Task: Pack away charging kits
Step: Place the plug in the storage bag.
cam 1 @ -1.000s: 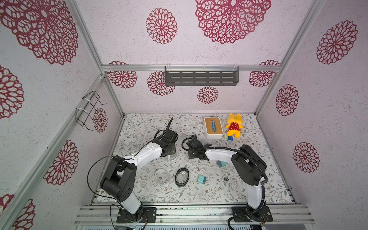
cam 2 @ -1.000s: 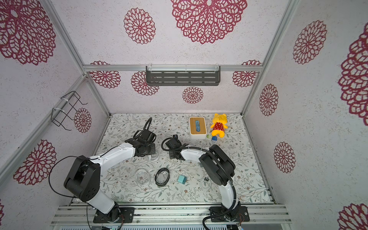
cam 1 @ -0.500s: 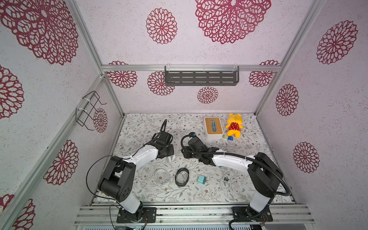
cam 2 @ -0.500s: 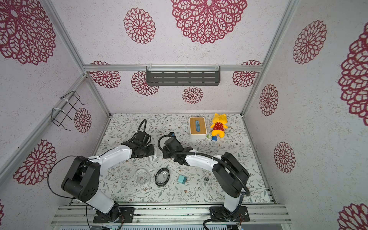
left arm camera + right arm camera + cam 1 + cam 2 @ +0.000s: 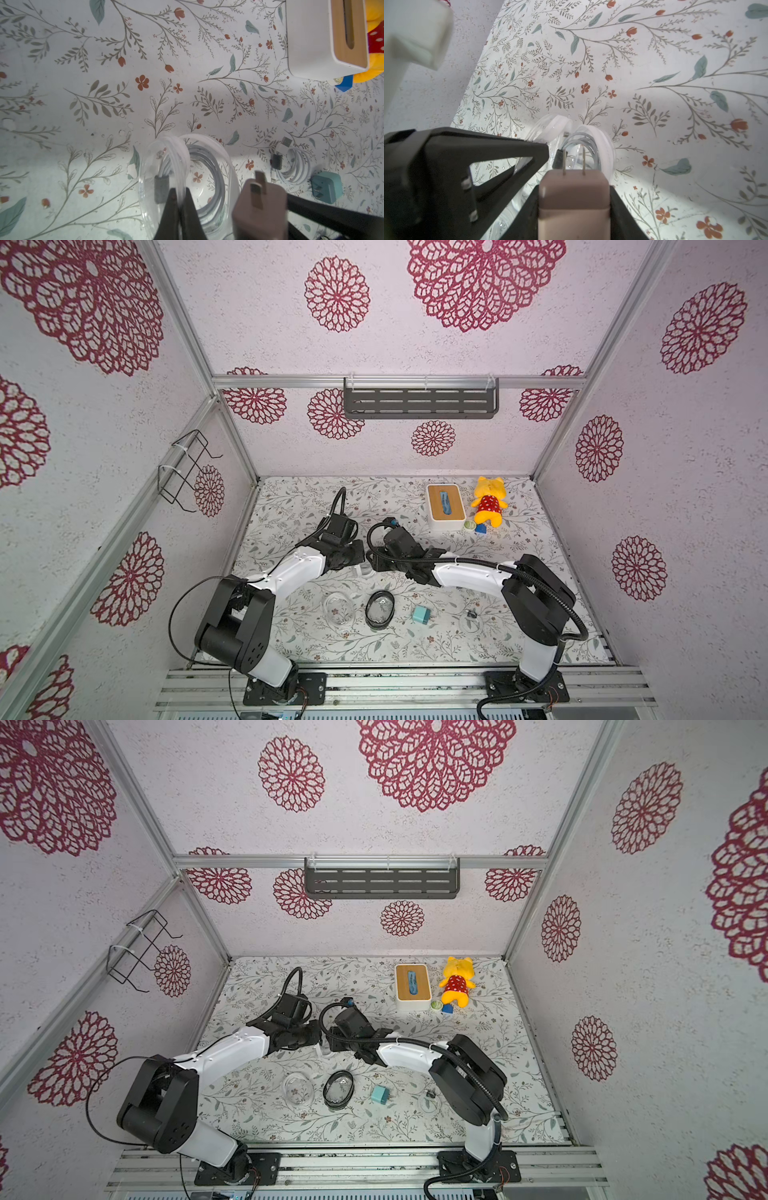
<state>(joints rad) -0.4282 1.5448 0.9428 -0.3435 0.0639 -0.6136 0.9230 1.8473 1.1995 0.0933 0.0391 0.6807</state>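
The pink charger (image 5: 574,197) is clamped between the right fingers (image 5: 617,207), prongs forward, just above an open clear case (image 5: 226,158) mid-surface (image 5: 291,506). A coiled cable (image 5: 216,176) lies inside the case. The left fingers (image 5: 169,216) are pinched together on its raised lid. A teal charger (image 5: 421,614) lies nearer the front.

pink charger (image 5: 573,197): prongs toward open clear case (image 5: 207,138) | cable (image 5: 216,172): coiled inside | teal charger (image 5: 421,614): lying apart
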